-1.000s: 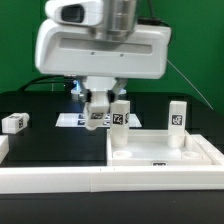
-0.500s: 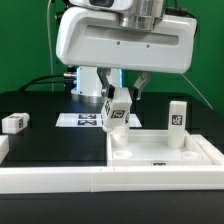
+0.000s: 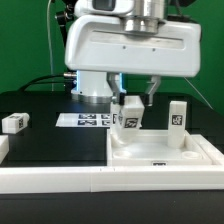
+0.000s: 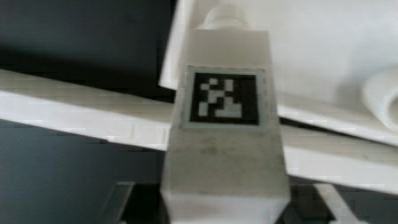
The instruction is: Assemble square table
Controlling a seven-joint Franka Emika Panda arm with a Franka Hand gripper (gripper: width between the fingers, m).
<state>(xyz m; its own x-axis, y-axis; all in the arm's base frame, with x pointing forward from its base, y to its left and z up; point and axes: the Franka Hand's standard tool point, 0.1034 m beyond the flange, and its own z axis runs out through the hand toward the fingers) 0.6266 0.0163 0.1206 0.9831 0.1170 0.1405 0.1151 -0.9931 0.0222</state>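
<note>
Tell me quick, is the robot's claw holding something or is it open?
The gripper is closed on a white table leg, holding it up.

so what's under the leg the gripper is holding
The held leg hangs in the gripper above the square tabletop, near its rim. The spot right beneath its tip is covered by the leg itself.

White leg point(image 3: 130, 110), black-and-white tag point(image 4: 221, 97)
</note>
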